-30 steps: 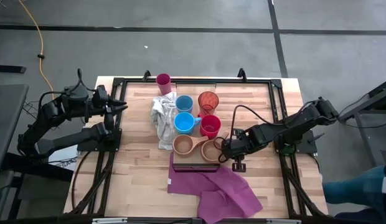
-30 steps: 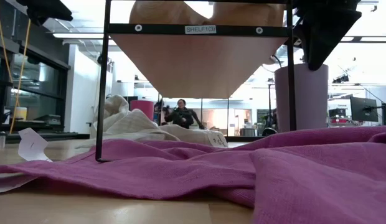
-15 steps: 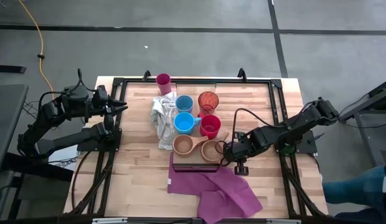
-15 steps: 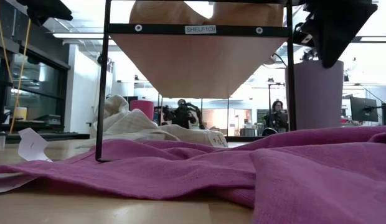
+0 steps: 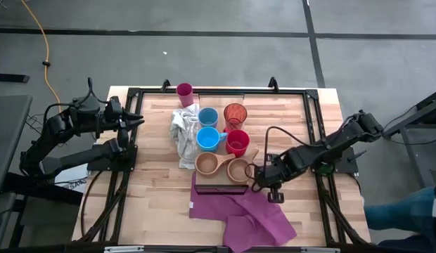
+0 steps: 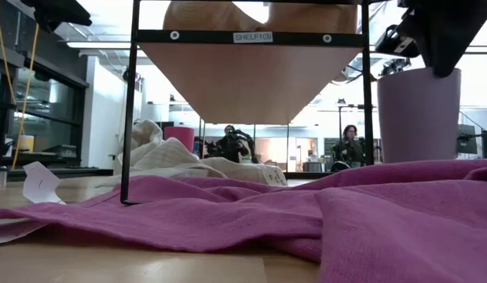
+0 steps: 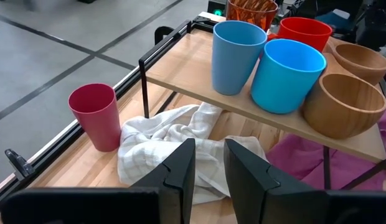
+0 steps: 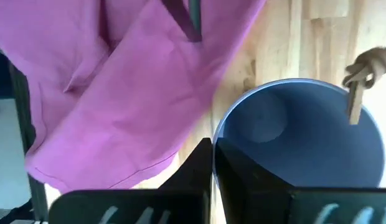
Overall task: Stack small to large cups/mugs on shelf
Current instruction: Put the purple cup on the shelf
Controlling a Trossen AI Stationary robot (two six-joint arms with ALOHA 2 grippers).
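- on the table in the high view, the right gripper (image 5: 273, 190) is seen just beside the shelf (image 5: 219, 184), at the edge of the purple cloth (image 5: 246, 214); the wooden cups (image 5: 207, 164), blue mugs (image 5: 207, 138), red mug (image 5: 238, 143) and orange-red tumbler (image 5: 235, 114) are already set on the plank, while the magenta tumbler (image 5: 184, 92) is left on the table and the left gripper (image 5: 137, 121) waits well apart.
- in the low view, the lavender tumbler (image 6: 419, 114) is held upright above the cloth; it should be lifted clear of the shelf's dark frame before being carried over.
- in the left wrist view, the left fingers (image 7: 180, 171) are spread, nothing between them.
- in the right wrist view, the tumbler's rim is pinched between the fingers (image 8: 192, 163), one inside the wall; the grip should be kept firm and level, as tilting seems likely.
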